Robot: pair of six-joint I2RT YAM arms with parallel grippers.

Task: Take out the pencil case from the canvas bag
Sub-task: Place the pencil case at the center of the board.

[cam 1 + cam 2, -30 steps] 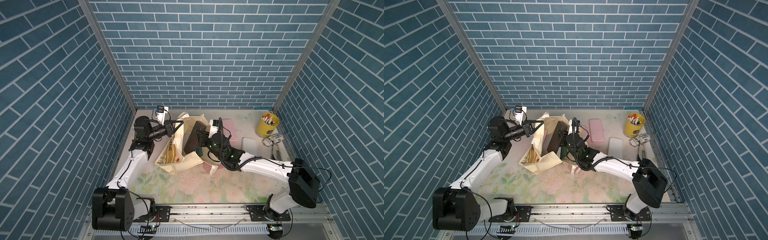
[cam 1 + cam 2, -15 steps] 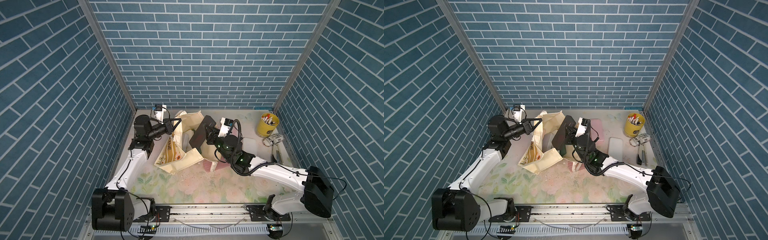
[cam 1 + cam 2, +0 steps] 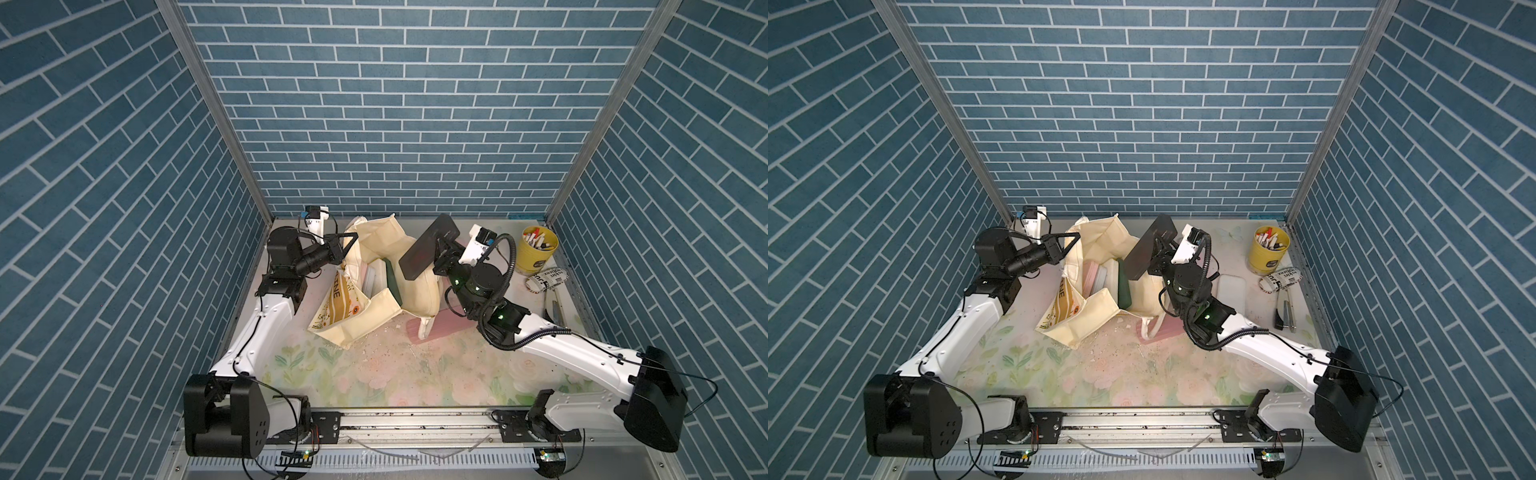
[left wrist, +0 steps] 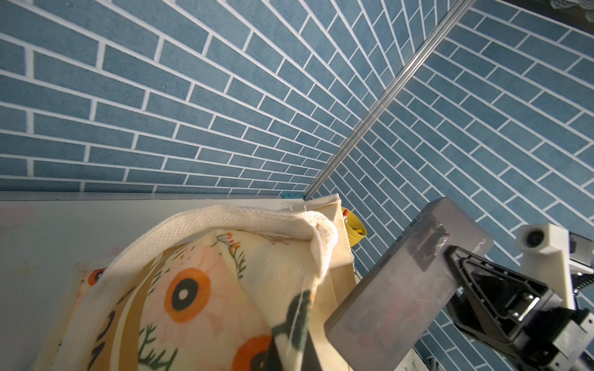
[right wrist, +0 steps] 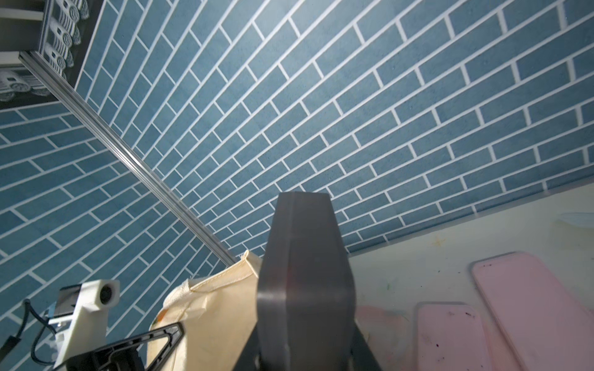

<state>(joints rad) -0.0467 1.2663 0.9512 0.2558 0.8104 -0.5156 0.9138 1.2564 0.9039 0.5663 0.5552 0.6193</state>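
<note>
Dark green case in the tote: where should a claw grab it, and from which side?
Probably the upper long edge of the dark green case, from above through the canvas bag mouth: it stands on edge, thin side up, with a white case against one face.

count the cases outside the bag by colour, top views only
dark grey case: 1, held up by the right gripper
pink case: 1
white case: 1
total: 3, more may lie hidden under the right arm
</note>
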